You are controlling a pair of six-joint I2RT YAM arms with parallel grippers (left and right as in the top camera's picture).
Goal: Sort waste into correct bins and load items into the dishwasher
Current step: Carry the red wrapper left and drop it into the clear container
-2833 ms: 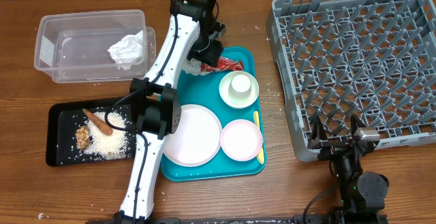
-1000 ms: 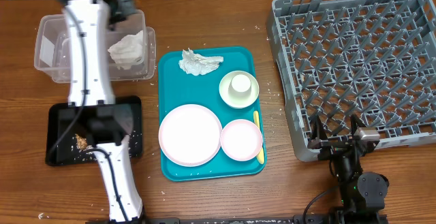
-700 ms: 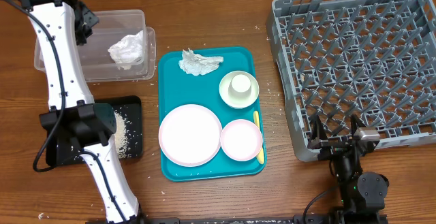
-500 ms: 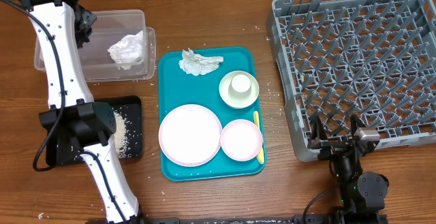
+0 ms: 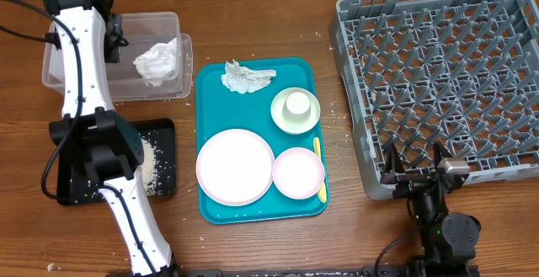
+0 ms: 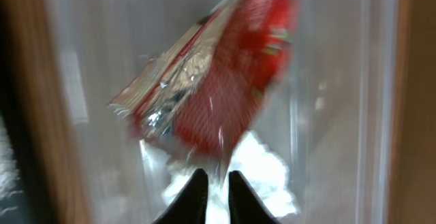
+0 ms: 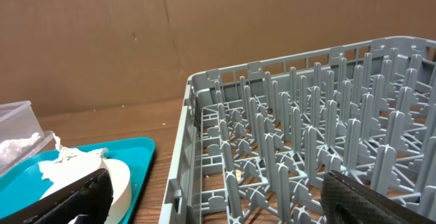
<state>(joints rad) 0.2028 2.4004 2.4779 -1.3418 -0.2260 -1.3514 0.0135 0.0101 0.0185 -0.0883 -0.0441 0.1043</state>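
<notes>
Binning step: the small red wrapper (image 6: 218, 74) is judged to be at the point of release over the clear tub (image 5: 160, 18), which sits at the table's far left corner.
Left gripper (image 6: 215, 176): fingers almost pressed together, with a thin slit between; whether the wrapper is pinched cannot be told.
Wrapper from tips: directly ahead, its lower edge meeting the slit, blurred.
Long axis: slanted, lower left to upper right in the wrist view.
Beneath: crumpled napkin (image 5: 157, 61) on the tub floor.
Right gripper (image 5: 414, 174): spread wide, empty, at the near edge of the dish rack (image 5: 438, 75); the left arm is far nearer.

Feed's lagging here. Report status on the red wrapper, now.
Left gripper over clear tub, red wrapper at fingertips, grip unclear. Right gripper open, parked beside grey rack. Nothing blocking tub.
</notes>
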